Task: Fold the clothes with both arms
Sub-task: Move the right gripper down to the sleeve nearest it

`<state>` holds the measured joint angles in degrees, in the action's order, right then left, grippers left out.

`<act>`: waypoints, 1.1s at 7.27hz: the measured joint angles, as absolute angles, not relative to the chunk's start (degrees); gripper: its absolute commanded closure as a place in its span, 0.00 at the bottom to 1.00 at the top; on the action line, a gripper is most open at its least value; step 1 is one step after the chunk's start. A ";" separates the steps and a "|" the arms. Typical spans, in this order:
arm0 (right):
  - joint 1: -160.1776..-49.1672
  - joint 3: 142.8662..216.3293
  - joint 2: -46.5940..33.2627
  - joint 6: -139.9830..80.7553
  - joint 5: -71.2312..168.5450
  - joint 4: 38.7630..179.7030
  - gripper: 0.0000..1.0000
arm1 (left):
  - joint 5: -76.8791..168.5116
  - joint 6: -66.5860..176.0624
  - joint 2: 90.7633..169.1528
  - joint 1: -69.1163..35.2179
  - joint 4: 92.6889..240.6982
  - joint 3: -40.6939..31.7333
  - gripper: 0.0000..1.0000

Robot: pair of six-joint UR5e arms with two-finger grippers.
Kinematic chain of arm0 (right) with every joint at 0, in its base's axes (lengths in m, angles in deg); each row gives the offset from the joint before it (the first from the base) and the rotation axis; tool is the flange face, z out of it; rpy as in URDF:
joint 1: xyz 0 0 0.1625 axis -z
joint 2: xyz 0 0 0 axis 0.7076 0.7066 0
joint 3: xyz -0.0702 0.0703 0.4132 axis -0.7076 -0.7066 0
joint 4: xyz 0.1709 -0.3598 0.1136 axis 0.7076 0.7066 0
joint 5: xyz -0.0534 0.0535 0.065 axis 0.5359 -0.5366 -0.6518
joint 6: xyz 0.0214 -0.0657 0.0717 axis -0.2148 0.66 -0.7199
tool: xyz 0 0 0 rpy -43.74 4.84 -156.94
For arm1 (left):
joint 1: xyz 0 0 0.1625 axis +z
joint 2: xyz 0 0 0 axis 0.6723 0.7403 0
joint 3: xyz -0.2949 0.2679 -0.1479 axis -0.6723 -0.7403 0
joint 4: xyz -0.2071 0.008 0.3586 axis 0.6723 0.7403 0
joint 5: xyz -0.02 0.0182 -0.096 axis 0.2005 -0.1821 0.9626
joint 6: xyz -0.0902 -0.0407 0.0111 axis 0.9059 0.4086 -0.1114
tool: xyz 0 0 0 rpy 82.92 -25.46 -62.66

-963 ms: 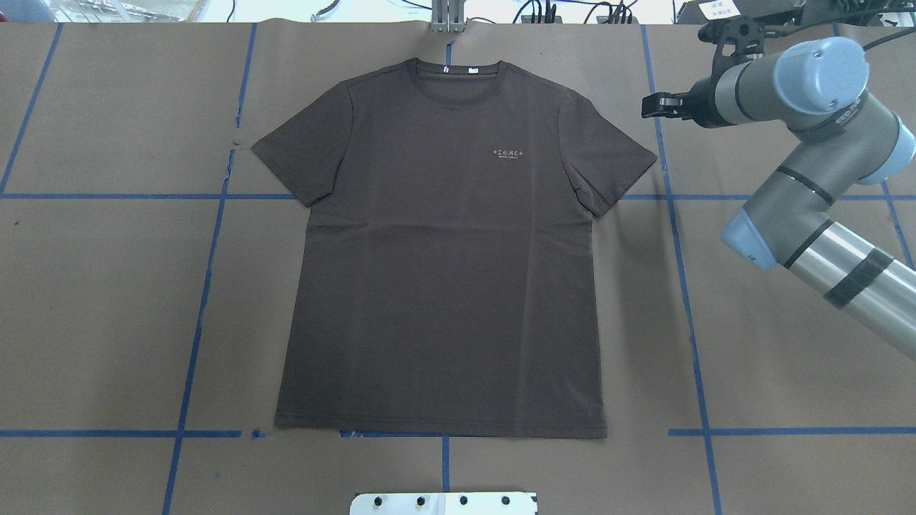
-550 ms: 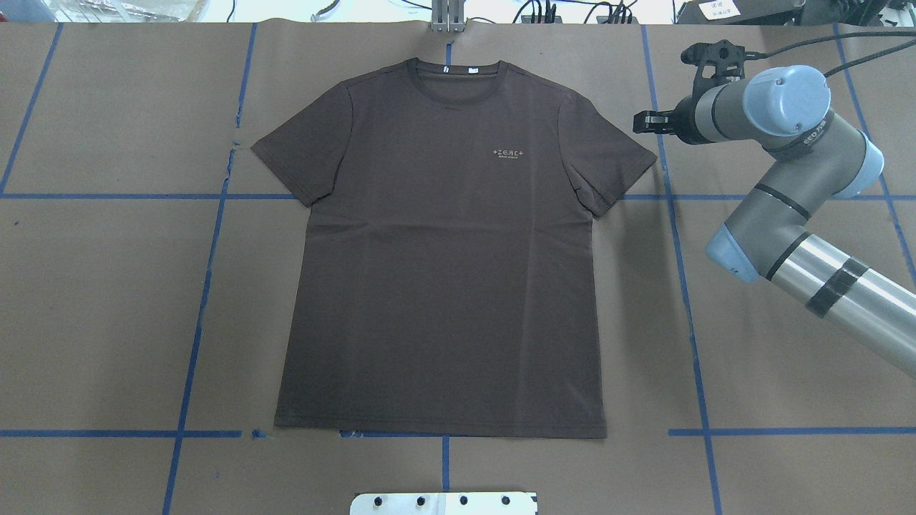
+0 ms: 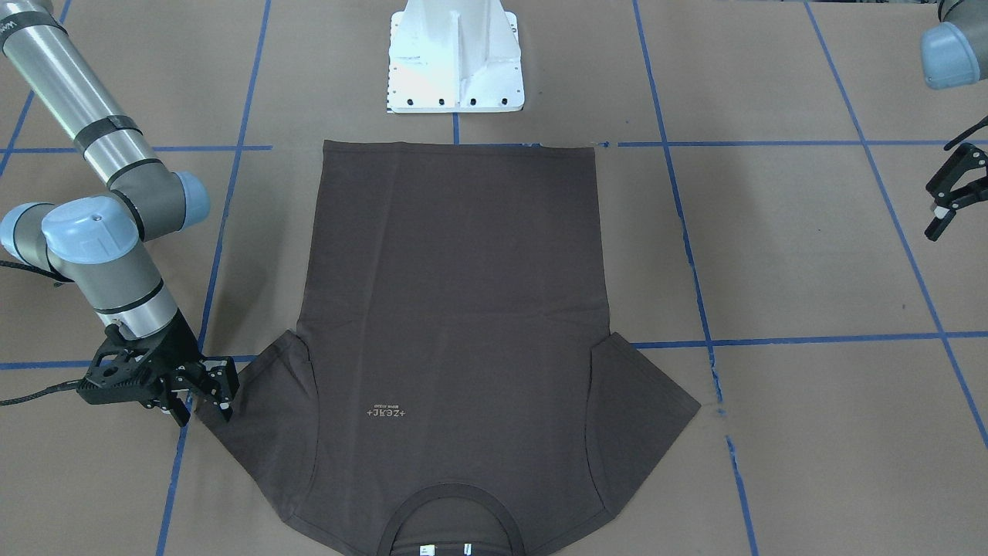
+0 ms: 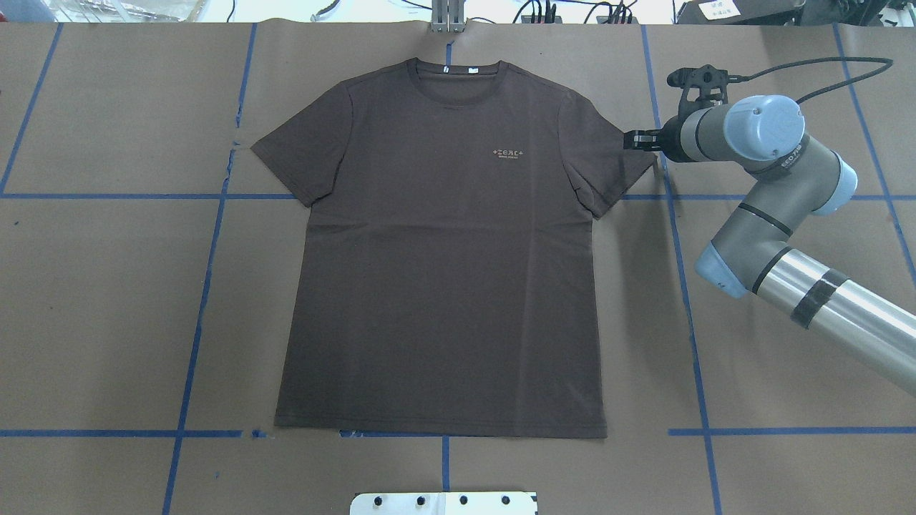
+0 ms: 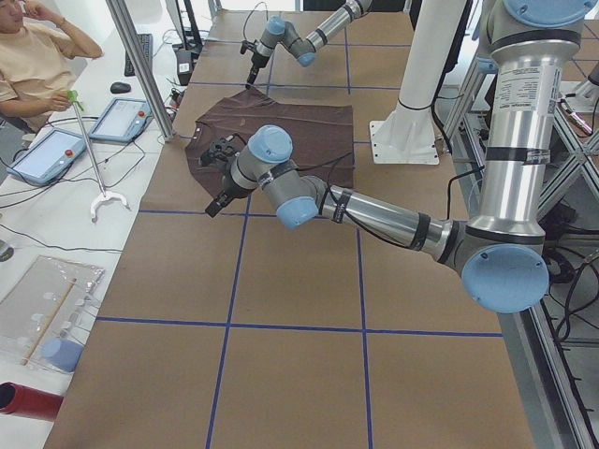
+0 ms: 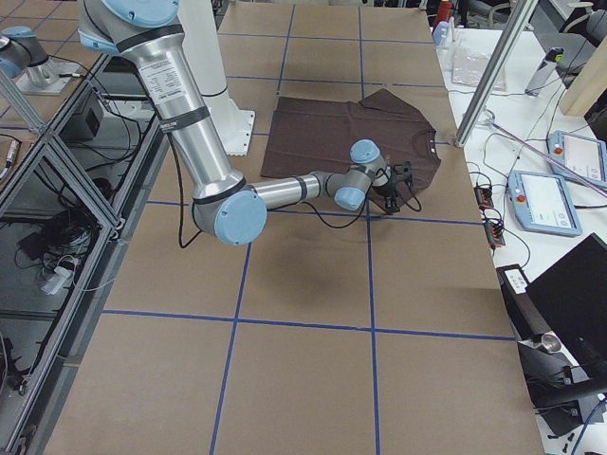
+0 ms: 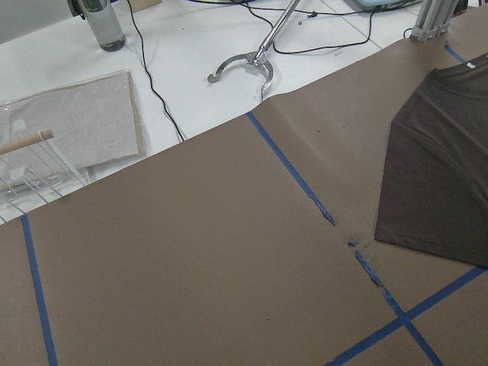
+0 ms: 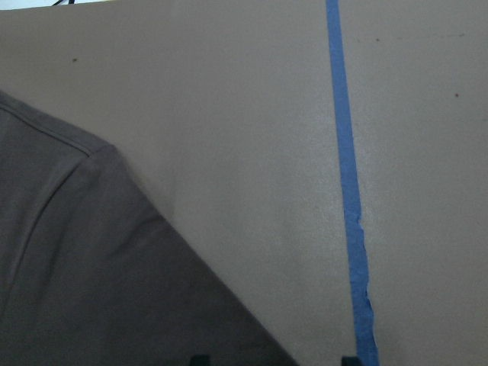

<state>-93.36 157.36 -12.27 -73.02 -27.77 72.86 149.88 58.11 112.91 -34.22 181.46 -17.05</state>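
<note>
The dark brown T-shirt lies flat and face up on the brown paper, collar at the far side, both sleeves spread. My right gripper sits low at the outer edge of the shirt's right-hand sleeve. In the right wrist view its two fingertips stand apart, open, with the sleeve hem corner between and ahead of them. The left gripper hovers open over bare paper, well off the other sleeve; the overhead view does not reach it.
The white base plate sits just in front of the shirt's bottom hem. Blue tape lines cross the paper. A metal post and cables line the far edge. A person sits by tablets beyond the table's left end.
The right arm has moved lower, bringing its gripper down to the right sleeve's edge. The shirt has not moved.
</note>
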 measured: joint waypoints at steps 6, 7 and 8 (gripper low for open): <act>-92.72 156.63 -11.89 -73.07 -27.37 72.83 0.57 | 149.86 58.03 112.66 -34.13 181.46 -16.93 0.00; -92.70 156.45 -11.89 -73.07 -27.37 72.83 0.90 | 149.84 58.03 112.66 -34.13 181.46 -16.90 0.00; -92.69 156.36 -11.95 -73.11 -27.36 72.83 1.00 | 149.84 58.03 112.65 -34.13 181.46 -16.89 0.00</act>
<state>-92.69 156.36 -11.95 -73.11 -27.36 72.83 149.84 58.03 112.65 -34.13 181.46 -16.89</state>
